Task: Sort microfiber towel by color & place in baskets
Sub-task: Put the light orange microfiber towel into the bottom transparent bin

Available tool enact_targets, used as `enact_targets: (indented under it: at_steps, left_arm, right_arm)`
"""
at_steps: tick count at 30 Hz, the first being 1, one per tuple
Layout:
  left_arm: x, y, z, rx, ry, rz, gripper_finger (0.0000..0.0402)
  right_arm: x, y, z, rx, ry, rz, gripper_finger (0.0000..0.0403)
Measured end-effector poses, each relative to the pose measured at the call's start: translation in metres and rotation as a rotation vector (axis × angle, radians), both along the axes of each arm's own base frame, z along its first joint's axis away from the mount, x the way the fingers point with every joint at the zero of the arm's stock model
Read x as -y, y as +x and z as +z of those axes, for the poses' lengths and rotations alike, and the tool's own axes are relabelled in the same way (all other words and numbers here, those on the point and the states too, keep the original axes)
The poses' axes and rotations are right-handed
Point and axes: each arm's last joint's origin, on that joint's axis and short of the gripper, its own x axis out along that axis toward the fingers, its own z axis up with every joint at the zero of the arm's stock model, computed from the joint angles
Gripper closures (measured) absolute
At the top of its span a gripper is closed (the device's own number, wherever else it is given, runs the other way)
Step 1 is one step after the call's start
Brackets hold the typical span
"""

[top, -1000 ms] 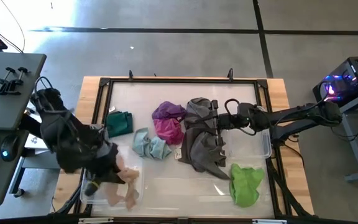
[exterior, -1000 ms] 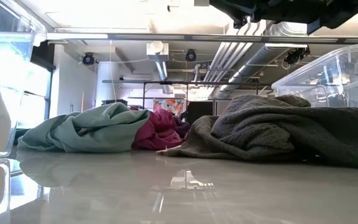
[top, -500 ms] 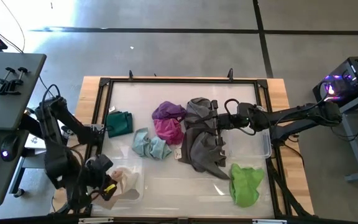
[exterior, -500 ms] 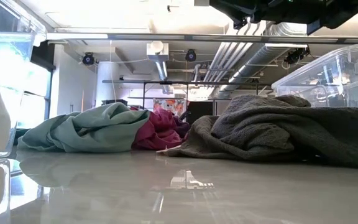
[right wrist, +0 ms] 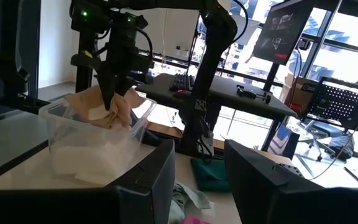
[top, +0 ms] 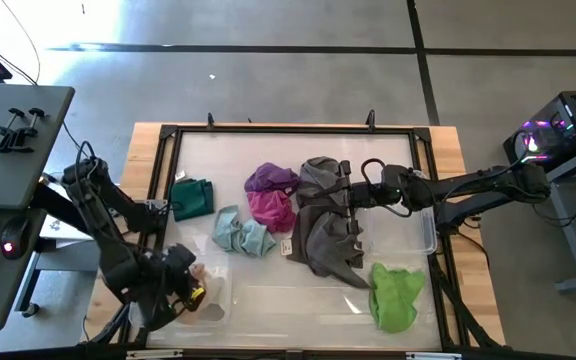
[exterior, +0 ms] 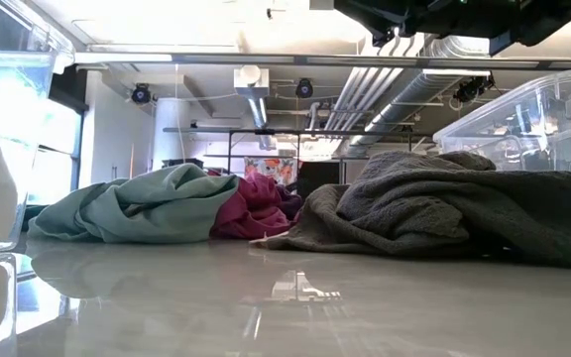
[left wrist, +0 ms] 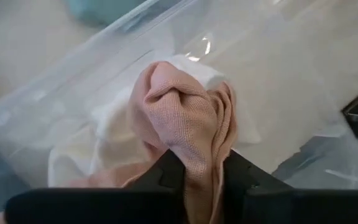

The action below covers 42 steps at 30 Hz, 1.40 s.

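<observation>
A: What's nearest the camera at the front of the table?

B: The small bin [top: 204, 300] at the front left corner. The left gripper [left wrist: 197, 177] is just over it, its fingers pinched on a pink towel [left wrist: 188, 127] that bunches up above a white towel [left wrist: 114, 134] lying on the bin floor.

A: And just behind that?

B: A pale blue towel [top: 243, 233] in a crumpled heap, with a lime green towel [top: 398, 292] over at the front right (well apart from the rest).

A: Middle of the table?

B: A magenta towel [top: 271, 208] touching a purple towel [top: 271, 179] behind it, a dark green towel [top: 192, 196] off to the left, and a big grey towel [top: 323, 225] spread out to the right of the magenta one.

A: Where's the right arm?

B: The right gripper [right wrist: 194, 174] hovers over the grey towel's middle, fingers apart and holding nothing. The wide bin [top: 423, 225] sits under that arm, at the right side of the table.
</observation>
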Motion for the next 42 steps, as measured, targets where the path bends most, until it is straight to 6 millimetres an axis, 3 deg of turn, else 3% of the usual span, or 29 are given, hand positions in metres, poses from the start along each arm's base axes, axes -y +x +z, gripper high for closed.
enact_targets:
  at_steps: [8,11,19,26,32,39,42]
  left_arm:
    - [-0.003,0.001,0.017,0.183,0.023,-0.124,0.0266]
    - [-0.006,-0.002,0.022,0.166,-0.034,-0.137,0.0246]
    - [-0.006,-0.006,0.031,0.148,-0.198,-0.106,0.0236]
    - [-0.003,-0.015,0.029,0.029,-0.277,-0.049,0.0237]
    - [-0.014,-0.024,0.025,-0.006,-0.122,-0.039,0.0249]
    - [-0.026,-0.022,0.016,0.133,0.184,-0.118,0.0256]
    - [-0.030,-0.020,0.012,0.142,0.227,-0.119,0.0252]
  right_arm:
    - [0.000,0.000,0.000,0.000,0.000,0.000,0.0268]
    - [0.000,0.000,0.000,-0.003,0.000,-0.001,0.0268]
    - [0.000,0.000,-0.002,-0.020,0.000,-0.004,0.0268]
    - [0.000,0.000,-0.002,-0.022,0.000,-0.004,0.0268]
    - [0.000,0.000,-0.002,-0.023,0.000,-0.004,0.0268]
    - [0.000,0.000,-0.002,-0.024,0.005,-0.003,0.0268]
    - [0.000,0.000,-0.002,-0.024,0.005,-0.003,0.0268]
